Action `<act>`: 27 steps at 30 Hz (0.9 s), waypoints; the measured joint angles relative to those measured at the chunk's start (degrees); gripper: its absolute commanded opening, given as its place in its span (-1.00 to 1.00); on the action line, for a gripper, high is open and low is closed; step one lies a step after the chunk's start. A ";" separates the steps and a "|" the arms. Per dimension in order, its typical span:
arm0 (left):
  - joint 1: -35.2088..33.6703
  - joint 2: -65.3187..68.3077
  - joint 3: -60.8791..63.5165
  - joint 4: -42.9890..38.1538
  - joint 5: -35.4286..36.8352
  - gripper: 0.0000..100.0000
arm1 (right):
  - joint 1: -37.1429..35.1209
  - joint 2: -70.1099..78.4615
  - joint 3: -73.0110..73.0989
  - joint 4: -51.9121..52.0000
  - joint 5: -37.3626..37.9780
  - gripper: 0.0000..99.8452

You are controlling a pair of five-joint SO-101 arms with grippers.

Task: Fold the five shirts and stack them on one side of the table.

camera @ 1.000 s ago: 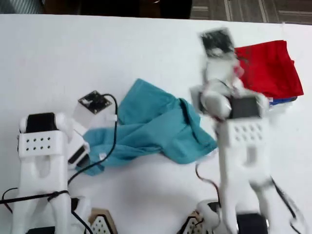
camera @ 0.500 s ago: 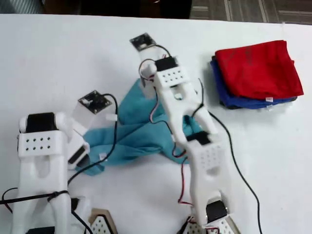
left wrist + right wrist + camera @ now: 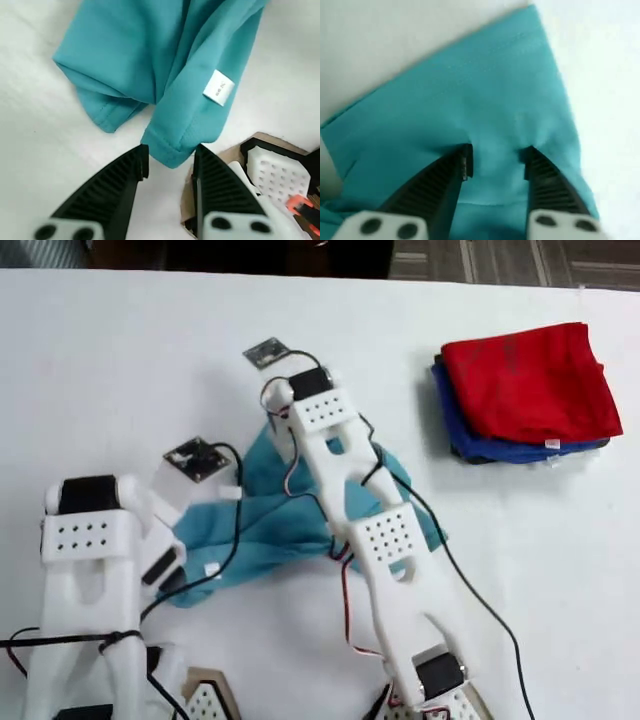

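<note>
Left gripper (image 3: 170,156), low at the left of the high view, hangs spread over a hem corner of the teal shirt (image 3: 265,525), which lies crumpled and unfolded mid-bench (image 3: 120,350). Right gripper (image 3: 495,156), its arm stretched diagonally, presses spread jaws into the cloth. At upper right, a folded red shirt (image 3: 525,380) tops a blue shirt (image 3: 480,448); at least two look done.

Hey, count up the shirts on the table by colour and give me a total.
Teal shirt: 1, crumpled
Red shirt: 1, folded, lying on the blue one
Blue shirt: 1, folded, under the red
Total: 3 clearly seen; a dark edge beneath the blue may be another, but I cannot tell.
</note>
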 measured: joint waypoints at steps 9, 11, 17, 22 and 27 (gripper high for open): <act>0.00 0.00 0.35 -4.04 0.00 -0.66 | 5.80 2.55 -11.25 -2.20 0.00 -0.96; 0.00 0.00 0.35 -6.33 0.00 -0.66 | 8.70 2.55 -15.21 -3.87 0.00 -0.96; 0.00 0.00 0.35 -12.31 0.00 -0.66 | 16.00 2.55 -19.52 -10.02 0.00 -0.96; 0.00 0.00 0.35 -14.24 0.00 -0.66 | 18.64 -0.09 -19.52 -10.99 0.00 -0.93; 0.00 0.00 -1.23 -9.58 1.76 -0.66 | 16.79 -2.64 -19.52 -1.23 0.00 -0.59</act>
